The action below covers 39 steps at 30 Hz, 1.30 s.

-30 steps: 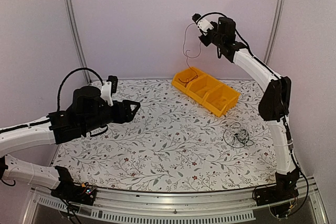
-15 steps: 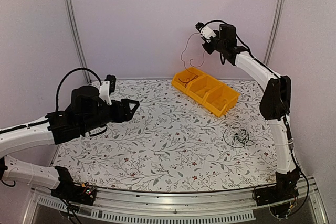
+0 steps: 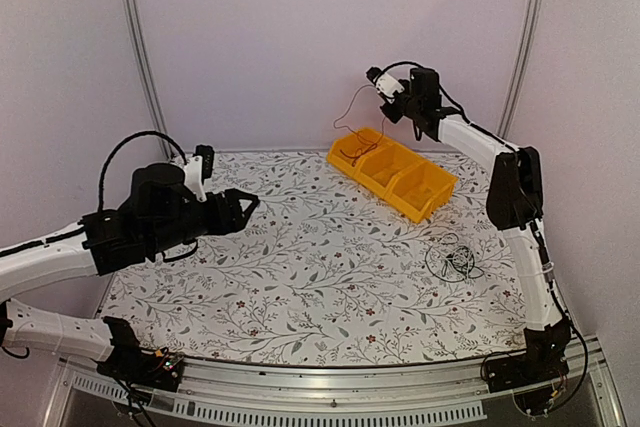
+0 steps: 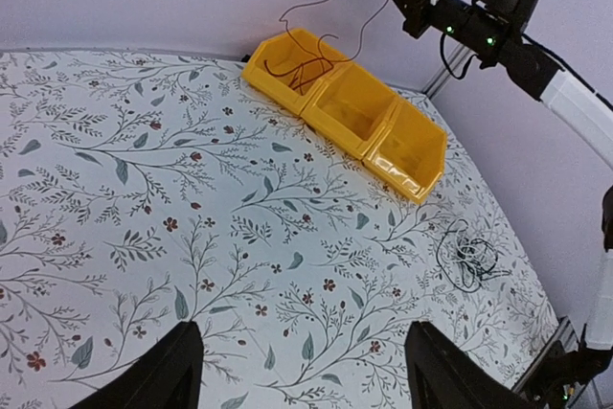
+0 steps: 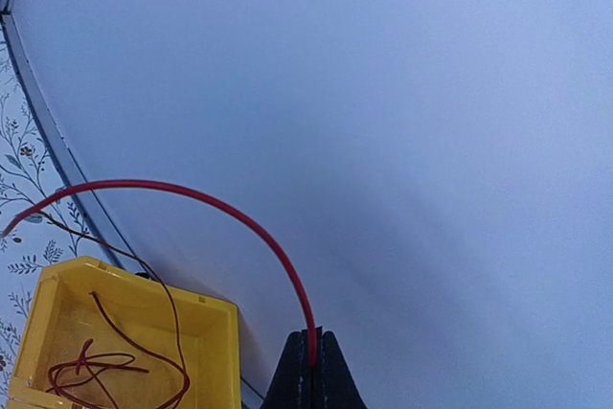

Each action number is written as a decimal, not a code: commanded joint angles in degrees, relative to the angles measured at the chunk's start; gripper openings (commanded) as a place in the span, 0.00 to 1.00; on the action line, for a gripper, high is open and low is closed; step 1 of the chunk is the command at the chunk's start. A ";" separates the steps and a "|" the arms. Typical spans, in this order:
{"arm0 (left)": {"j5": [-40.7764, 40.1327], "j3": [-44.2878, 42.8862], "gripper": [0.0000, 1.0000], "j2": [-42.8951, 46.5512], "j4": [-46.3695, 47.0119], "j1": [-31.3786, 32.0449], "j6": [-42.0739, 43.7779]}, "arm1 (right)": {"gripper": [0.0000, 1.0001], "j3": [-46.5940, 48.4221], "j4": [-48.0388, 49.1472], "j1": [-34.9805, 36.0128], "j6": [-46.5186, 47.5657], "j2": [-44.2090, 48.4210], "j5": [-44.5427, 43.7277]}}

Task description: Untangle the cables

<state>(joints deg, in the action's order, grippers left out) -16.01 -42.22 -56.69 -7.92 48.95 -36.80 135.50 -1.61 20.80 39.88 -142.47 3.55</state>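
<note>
Top: we see the right claw clenched on one red-brown cable, raised high by the yellow bin; the cable hangs down-left from the claw into the far-left compartment, of three. Left claw spread, empty, well apart. One tangled bundle on the table, near the right arm
Left wrist: our left fingers wide, nothing between; bundle lies ahead-right, so we judge the right arm nearer
Right wrist: claw pinches the cable partway along, arc runs left, tail coiled in the bin
</note>
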 commanded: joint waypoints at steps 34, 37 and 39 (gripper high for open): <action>-0.45 -6.65 0.74 -4.82 -4.52 1.90 -0.32 | 0.51 -10.82 11.82 -0.64 8.64 -3.78 5.84; -0.44 -4.65 0.74 -4.46 -1.68 1.86 -0.32 | 0.60 -11.79 6.41 -0.58 10.35 -0.46 7.27; -0.66 -3.22 0.74 -4.08 0.74 1.92 -0.32 | 0.62 -11.85 1.13 -0.52 12.30 1.94 8.74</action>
<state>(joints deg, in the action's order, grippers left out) -16.86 -47.97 -61.12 -13.04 50.04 -38.00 124.07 8.84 20.12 49.04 -147.89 8.73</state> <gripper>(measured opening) 0.742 0.609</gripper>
